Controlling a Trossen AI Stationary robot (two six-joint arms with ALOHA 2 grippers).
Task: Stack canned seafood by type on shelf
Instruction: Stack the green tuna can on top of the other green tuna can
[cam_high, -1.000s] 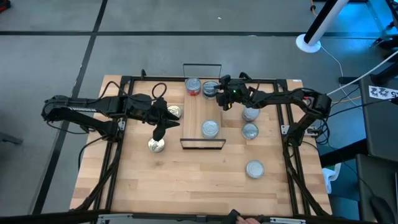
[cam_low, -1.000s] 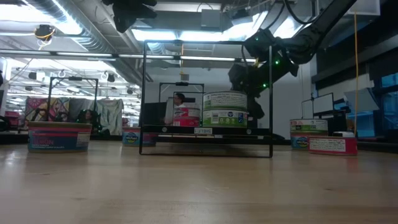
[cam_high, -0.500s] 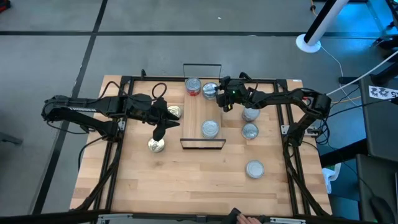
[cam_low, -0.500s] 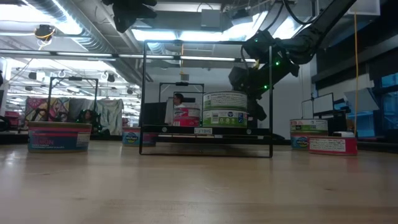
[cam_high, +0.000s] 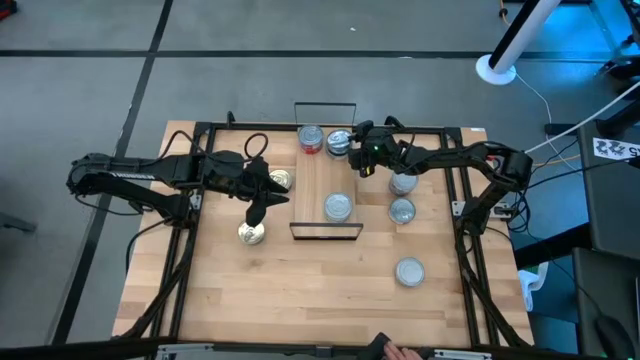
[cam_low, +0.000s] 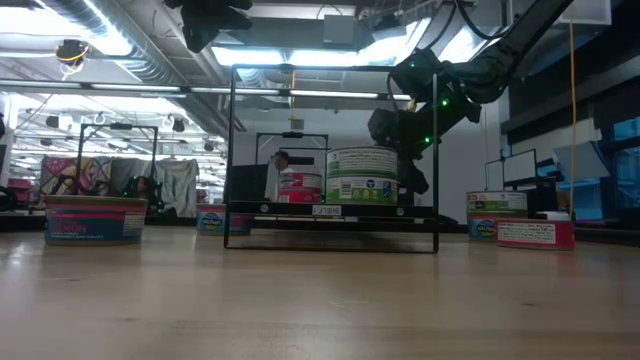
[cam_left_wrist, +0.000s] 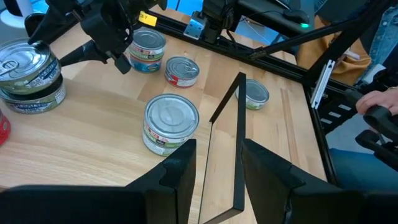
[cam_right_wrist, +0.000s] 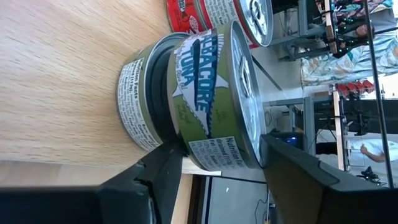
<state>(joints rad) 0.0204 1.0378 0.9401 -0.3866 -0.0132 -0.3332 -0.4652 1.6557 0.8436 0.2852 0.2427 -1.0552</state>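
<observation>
— Tabletop (cam_high: 300, 290) first: how does the shelf (cam_high: 322, 180) lie?

— I see its long axis running from the table's front towards the back, a black wire frame at each short end. Every tin stands flat, lid up. At the far end a red-labelled tin (cam_high: 311, 139) sits just beside a stack of two green-labelled tuna tins (cam_high: 338, 143); the upper tin (cam_right_wrist: 217, 93) sits off-centre on the lower tin (cam_right_wrist: 140, 102). A stack of two tins stands near the front frame.

— Room to move?

— Bare board between that stack and the far one, and open wood across the table's front. Four silver tins (cam_high: 401, 210), two of them stacked, stand off the shelf's right edge, two gold-topped tins (cam_high: 251, 234) off its left.

— Jaws?

— On my right gripper (cam_high: 351, 148) they stand apart, one finger either side of the upper tin, with a gap showing at the lid. My left gripper (cam_high: 255, 215) hangs near the nearer gold tin, part open and holding nothing.

— Since a second ago?

— My right gripper has eased back a little, so the stack's lid shows more; the tins have not shifted.
</observation>
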